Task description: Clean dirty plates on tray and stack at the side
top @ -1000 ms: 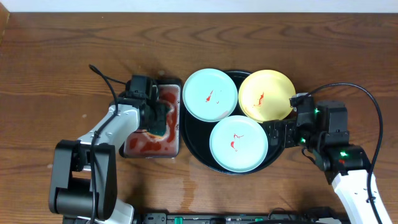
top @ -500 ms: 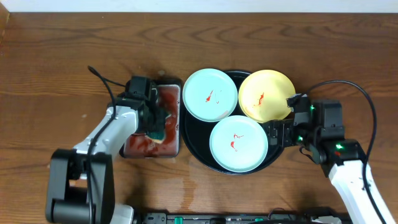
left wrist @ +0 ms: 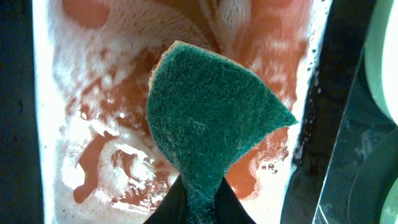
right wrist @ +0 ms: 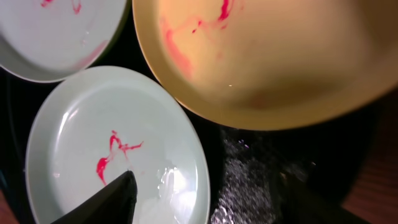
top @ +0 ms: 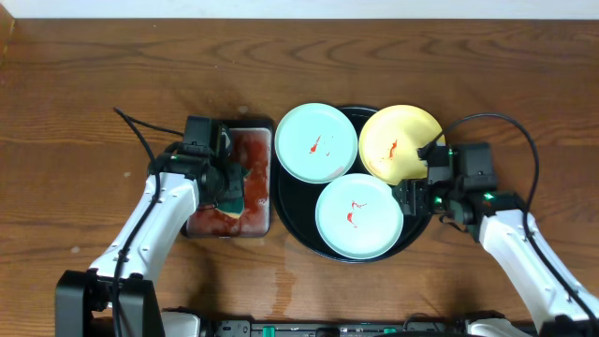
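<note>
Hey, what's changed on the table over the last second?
The right claw edged left toward the yellow plate's rim. The left claw, gripping the green sponge, shifted slightly over the sponge tray. The aqua plates and black tray stayed put.

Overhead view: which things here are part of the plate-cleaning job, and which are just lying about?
Part of the job:
yellow plate
back aqua plate
front aqua plate
black tray
green sponge
red-stained sponge tray

Just there:
wooden table
black cables of the arms
</note>
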{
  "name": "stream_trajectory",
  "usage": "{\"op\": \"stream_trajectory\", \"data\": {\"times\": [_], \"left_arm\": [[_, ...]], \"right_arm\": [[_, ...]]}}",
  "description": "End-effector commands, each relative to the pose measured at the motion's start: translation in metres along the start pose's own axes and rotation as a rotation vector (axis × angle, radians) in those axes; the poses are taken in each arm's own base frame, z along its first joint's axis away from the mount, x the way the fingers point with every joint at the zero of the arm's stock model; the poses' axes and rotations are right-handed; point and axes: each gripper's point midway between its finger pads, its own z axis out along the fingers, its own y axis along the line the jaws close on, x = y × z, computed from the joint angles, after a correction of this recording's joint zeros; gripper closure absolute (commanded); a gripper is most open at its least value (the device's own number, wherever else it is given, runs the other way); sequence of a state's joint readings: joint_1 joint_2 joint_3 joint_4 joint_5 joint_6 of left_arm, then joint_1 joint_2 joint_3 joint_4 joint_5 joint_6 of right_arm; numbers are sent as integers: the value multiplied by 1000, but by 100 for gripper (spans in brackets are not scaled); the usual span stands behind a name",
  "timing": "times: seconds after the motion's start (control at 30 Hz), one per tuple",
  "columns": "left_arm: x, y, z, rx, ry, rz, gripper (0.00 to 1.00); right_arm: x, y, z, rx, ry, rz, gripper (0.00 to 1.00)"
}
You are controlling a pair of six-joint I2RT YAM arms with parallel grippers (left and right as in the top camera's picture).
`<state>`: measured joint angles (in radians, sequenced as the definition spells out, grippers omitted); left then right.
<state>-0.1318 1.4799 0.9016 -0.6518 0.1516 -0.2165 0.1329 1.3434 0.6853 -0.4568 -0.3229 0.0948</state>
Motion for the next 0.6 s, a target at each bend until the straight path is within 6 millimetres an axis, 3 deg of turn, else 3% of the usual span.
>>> {"op": "stream_trajectory", "data": {"times": [0.0, 0.3, 0.57], "left_arm": [[4, 1, -1, -3, 5, -23, 93], [5, 2, -1, -4, 9, -24, 93], [5, 2, -1, -4, 9, -24, 92]], "right_arm": [[0, 7, 11, -19, 24, -21, 38], [11, -3, 36, -4, 89, -5, 51], [13, -4, 41, -2, 101, -1, 68]]}}
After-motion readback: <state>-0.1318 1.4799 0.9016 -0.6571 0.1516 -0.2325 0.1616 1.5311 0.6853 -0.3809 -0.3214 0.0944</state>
